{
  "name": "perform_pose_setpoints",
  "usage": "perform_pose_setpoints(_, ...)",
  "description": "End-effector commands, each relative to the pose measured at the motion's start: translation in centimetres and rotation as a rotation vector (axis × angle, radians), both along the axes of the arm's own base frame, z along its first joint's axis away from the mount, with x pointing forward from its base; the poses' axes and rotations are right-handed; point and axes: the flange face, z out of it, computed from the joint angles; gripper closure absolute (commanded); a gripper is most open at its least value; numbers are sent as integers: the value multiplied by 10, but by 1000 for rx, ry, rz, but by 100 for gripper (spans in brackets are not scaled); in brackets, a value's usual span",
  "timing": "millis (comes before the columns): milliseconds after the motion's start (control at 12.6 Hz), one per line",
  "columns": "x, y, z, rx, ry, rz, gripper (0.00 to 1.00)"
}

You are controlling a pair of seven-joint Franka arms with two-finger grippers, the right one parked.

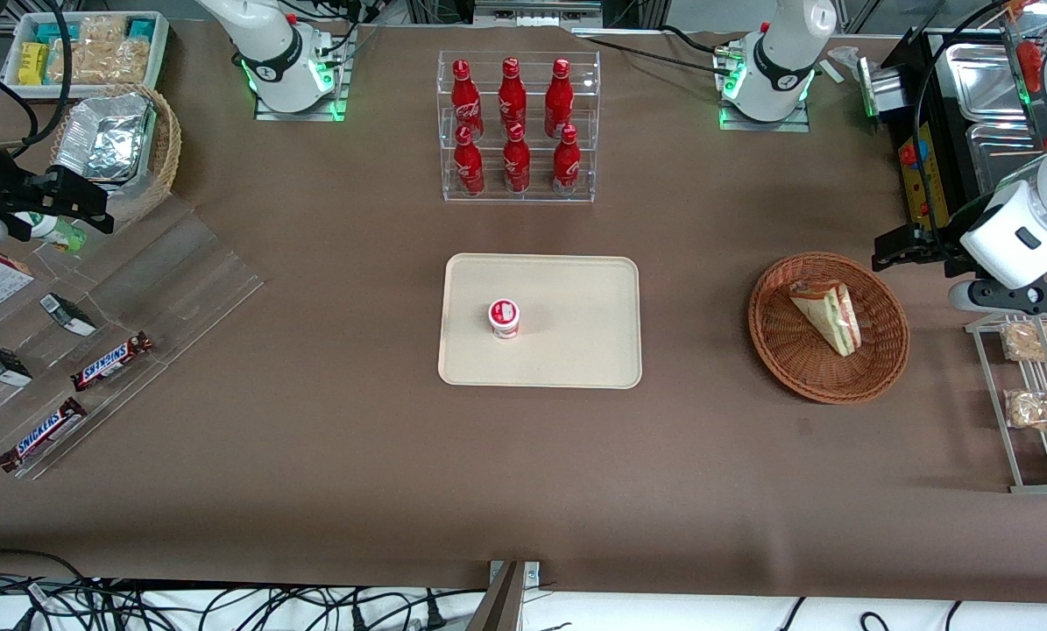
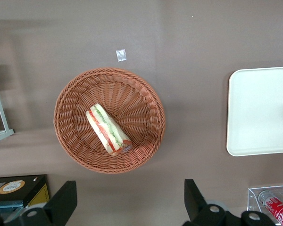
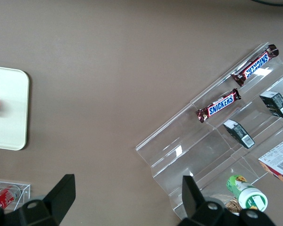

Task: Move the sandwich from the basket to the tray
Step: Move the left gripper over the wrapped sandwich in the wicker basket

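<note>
While the open hand (image 2: 127, 205) hovers above, the sandwich (image 1: 828, 315) lies slantwise in the basket (image 1: 882, 368).

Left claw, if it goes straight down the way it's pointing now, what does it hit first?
Probably bare table just outside the basket rim. The open left claw points down at the table, and the sandwich lies a little off that line, though depth is hard to judge.
</note>
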Motion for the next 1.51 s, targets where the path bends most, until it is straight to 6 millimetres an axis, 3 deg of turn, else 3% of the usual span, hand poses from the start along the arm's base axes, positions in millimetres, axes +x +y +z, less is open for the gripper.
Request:
perform_pose_setpoints(0,-5,0,8,3,15,-1,0)
perform_pose_setpoints(477,-4,10,7,23,15,14,0)
perform_pose_setpoints(874,-4,24,-6,31,33,81,0)
perform_pose_setpoints(1112,-5,29,-35,44,44,197,0)
perform_pose_setpoints(1430,-28,47,-90,45,-25,316,0)
